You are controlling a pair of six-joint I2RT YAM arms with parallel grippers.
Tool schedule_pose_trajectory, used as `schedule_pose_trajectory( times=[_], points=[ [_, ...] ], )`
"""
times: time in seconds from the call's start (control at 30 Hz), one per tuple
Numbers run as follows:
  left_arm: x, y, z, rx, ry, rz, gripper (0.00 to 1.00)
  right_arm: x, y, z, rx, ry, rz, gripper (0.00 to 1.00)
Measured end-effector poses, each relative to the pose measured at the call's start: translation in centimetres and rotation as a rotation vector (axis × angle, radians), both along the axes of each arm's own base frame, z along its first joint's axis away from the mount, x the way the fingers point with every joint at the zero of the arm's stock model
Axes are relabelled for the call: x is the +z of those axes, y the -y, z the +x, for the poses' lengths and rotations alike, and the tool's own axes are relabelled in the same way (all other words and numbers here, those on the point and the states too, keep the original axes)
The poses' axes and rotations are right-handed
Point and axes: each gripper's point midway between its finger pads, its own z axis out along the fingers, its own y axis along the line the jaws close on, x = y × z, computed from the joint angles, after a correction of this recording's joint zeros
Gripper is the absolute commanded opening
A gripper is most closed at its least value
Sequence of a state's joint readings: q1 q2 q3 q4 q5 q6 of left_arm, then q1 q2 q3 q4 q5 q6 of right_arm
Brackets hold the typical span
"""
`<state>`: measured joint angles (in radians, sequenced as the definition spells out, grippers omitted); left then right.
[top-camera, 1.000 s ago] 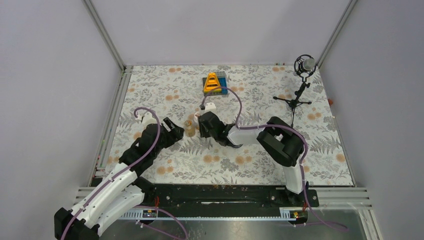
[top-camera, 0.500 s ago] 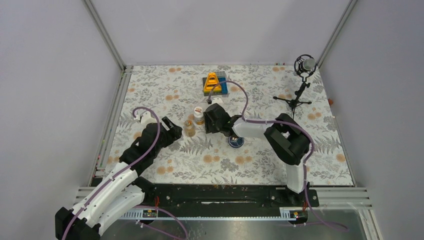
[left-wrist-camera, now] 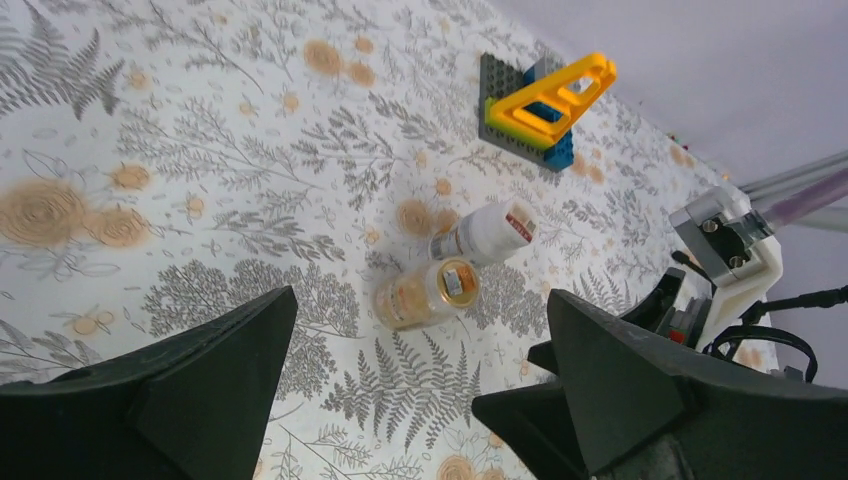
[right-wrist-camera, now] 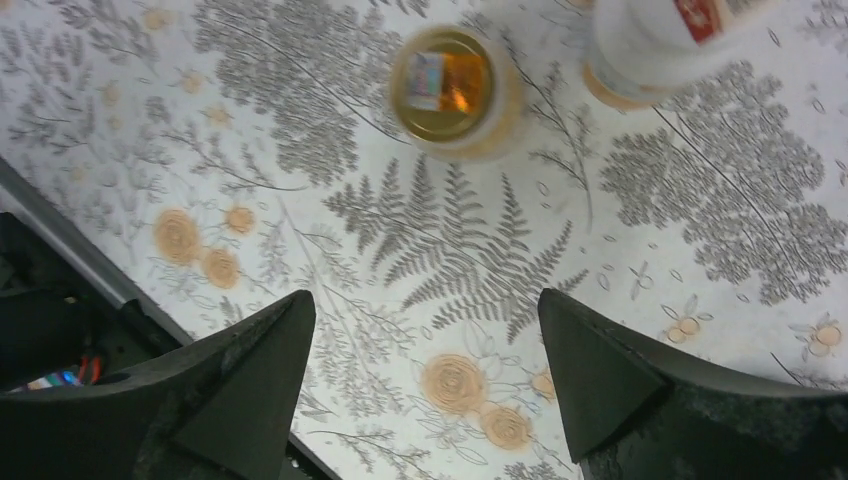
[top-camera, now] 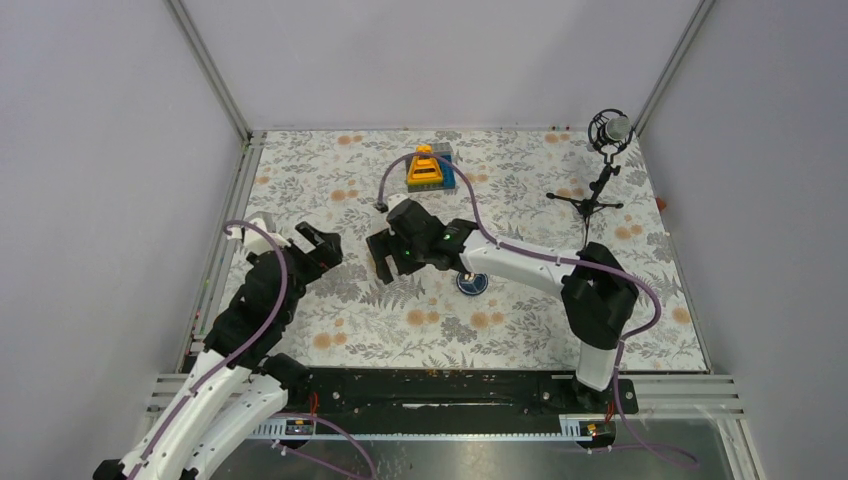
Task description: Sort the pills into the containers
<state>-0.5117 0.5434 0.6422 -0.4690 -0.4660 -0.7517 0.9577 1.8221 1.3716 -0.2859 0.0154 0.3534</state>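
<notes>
Both pincers stand apart and hold nothing. The right pincer point(right-wrist-camera: 428, 298) hangs over the counter point(top-camera: 300, 180), looking down at a slant. The amber bottle point(right-wrist-camera: 452, 90) shows just beyond its fingertips, a little ahead of the gap between the jaws rather than inside it. The white bottle point(right-wrist-camera: 650, 40) sits just beside the amber one, cut off by the frame edge.

From the left wrist the two bottles appear to stand upright and close together, with the yellow toy point(left-wrist-camera: 545, 100) well beyond them. The left pincer point(top-camera: 322, 245) faces the pair from its own side but is well apart from them. In the top view the right arm covers both bottles. So the right arm is the nearer one – it would need only a short advance to bring the amber bottle between its jaws, whose vertical long axis suits a grasp from the side.

The blue dish point(top-camera: 473, 283) lies beside the right wrist, barely hidden by the arm. No pills can be made out – they are too small to tell.
</notes>
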Motion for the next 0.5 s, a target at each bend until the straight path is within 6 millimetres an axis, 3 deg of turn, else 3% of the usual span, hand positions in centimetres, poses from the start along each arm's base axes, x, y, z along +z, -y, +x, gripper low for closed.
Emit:
schedule_pose_trajectory(
  times=[0.1, 0.27, 0.5],
  points=[
    [1.4, -0.6, -0.3, 0.013, 0.040, 0.004, 0.98, 1.4, -1.9, -0.2, 0.025, 0.022, 0.017, 0.86],
    [1.3, -0.9, -0.7, 0.013, 0.037, 0.013, 0.99, 2.1, -3.8, 2.1, -0.013, 0.074, 0.015, 0.78],
    [0.8, -1.0, -1.0, 0.011, 0.016, 0.024, 0.98, -1.7, -4.9, 3.8, -0.029, 0.080, -0.070, 0.67]
  ],
)
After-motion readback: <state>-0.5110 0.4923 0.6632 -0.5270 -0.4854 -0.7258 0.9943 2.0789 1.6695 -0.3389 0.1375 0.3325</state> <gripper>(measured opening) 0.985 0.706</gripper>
